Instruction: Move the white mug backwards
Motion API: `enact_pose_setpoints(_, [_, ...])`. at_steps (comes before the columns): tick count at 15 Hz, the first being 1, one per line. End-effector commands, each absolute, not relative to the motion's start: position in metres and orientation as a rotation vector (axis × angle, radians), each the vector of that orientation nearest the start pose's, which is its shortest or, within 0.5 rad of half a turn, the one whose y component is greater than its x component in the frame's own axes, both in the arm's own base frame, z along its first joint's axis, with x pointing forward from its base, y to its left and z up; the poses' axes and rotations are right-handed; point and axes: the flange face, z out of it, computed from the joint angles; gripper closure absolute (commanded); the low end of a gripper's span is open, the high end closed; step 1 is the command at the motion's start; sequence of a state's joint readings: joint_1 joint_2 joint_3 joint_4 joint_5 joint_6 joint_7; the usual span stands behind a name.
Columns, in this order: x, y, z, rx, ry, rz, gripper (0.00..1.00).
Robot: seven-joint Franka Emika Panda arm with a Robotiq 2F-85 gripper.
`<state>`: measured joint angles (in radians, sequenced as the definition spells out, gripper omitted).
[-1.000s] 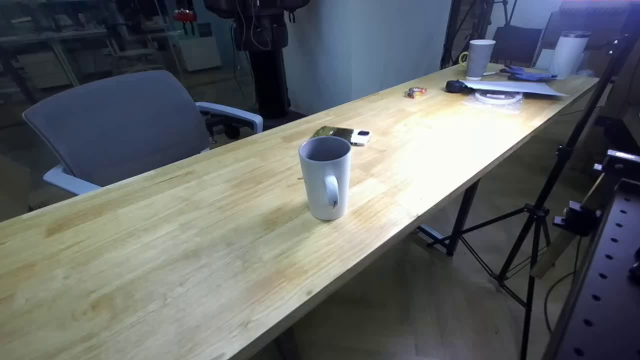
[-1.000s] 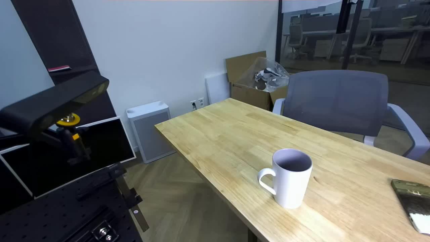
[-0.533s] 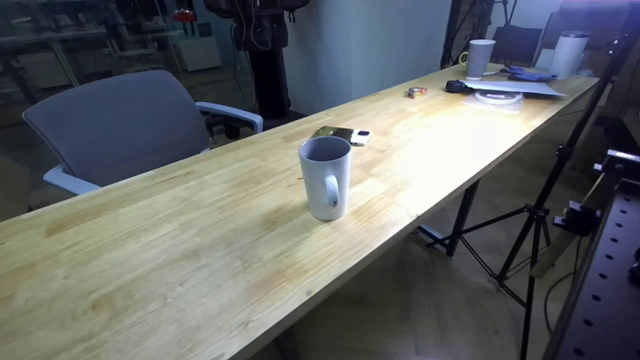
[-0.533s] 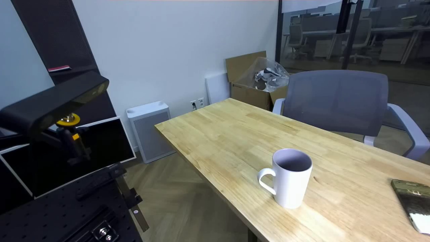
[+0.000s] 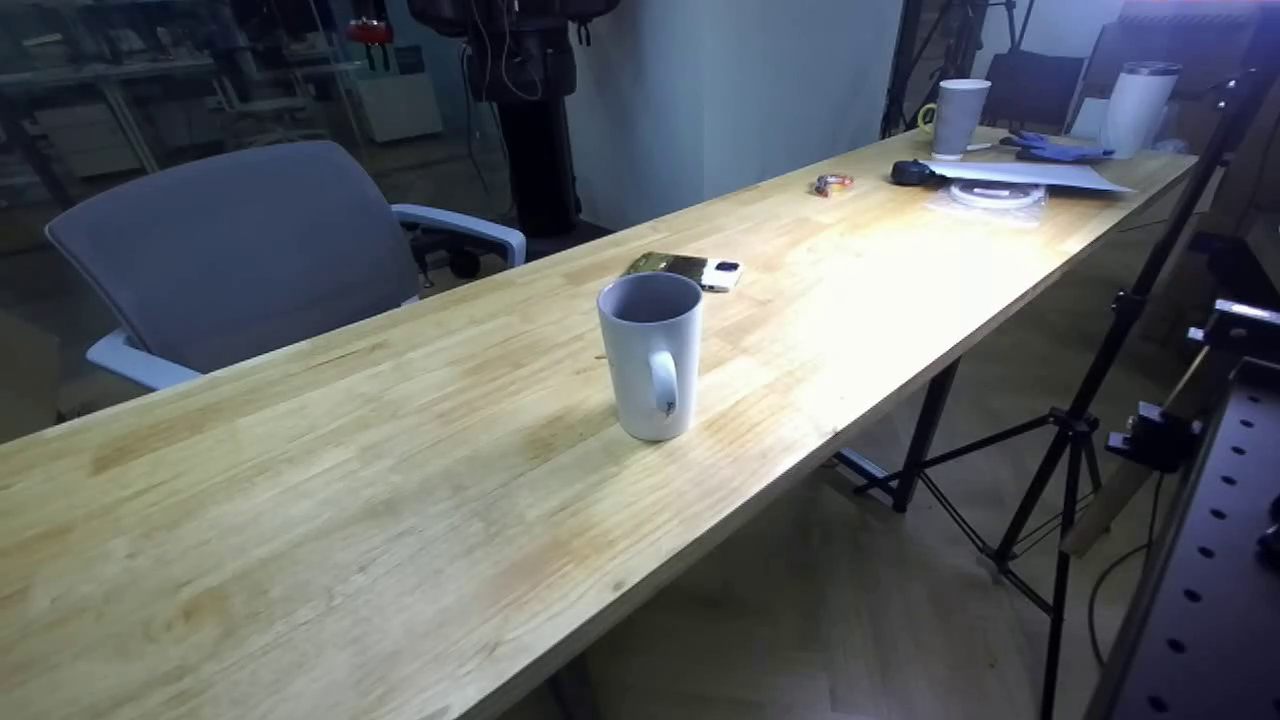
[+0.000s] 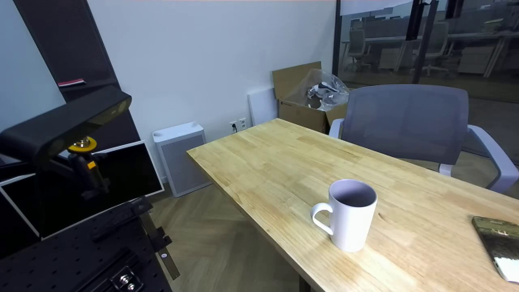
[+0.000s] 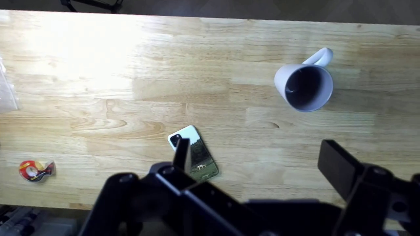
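White mug (image 7: 303, 83) upright on the wooden table (image 7: 213, 65), gripper (image 7: 256, 155) spread wide
In the wrist view the mug is at upper right, a smartphone (image 7: 204, 160) at lower centre, partly hidden by the gripper. In an exterior view the mug (image 5: 640, 360) stands mid-frame, the smartphone beyond its rim. In an exterior view the mug (image 6: 352, 221) stands lower right, handle pointing left.

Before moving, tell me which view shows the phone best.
The wrist view: from above, the phone shows both ends, though a gripper finger covers part. In the exterior views, the white mug hides part or the picture edge crops it.
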<state>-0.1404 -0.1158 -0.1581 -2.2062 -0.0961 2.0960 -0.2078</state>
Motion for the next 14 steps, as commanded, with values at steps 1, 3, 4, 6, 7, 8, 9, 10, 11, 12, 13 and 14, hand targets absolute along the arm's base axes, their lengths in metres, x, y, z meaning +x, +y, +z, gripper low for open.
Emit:
enact_pose_setpoints(1, [0.504,-0.154,0.404,-3.168,0.073,0.034,0.00])
enact_pose_setpoints(3, [0.512,-0.150,0.386,-3.166,0.080,0.054,0.00])
enact_pose_setpoints(4, [0.515,-0.149,0.377,-3.172,0.080,0.063,0.00])
enact_pose_setpoints(6, [0.521,-0.145,0.361,-3.184,0.073,0.076,0.00])
enact_pose_setpoints(7, [0.523,-0.143,0.353,-3.190,0.069,0.079,0.00])
enact_pose_setpoints(8, [0.526,-0.139,0.345,-3.199,0.061,0.081,0.00])
enact_pose_setpoints(9, [0.528,-0.137,0.338,-3.207,0.053,0.085,0.00])
enact_pose_setpoints(10, [0.529,-0.133,0.330,-3.217,0.042,0.086,0.00])
enact_pose_setpoints(11, [0.531,-0.129,0.324,-3.222,0.031,0.086,0.00])
enact_pose_setpoints(12, [0.532,-0.126,0.318,-3.227,0.022,0.091,0.00])
enact_pose_setpoints(13, [0.532,-0.122,0.313,-3.231,0.016,0.092,0.00])
enact_pose_setpoints(14, [0.532,-0.117,0.307,-3.230,0.012,0.093,0.00])
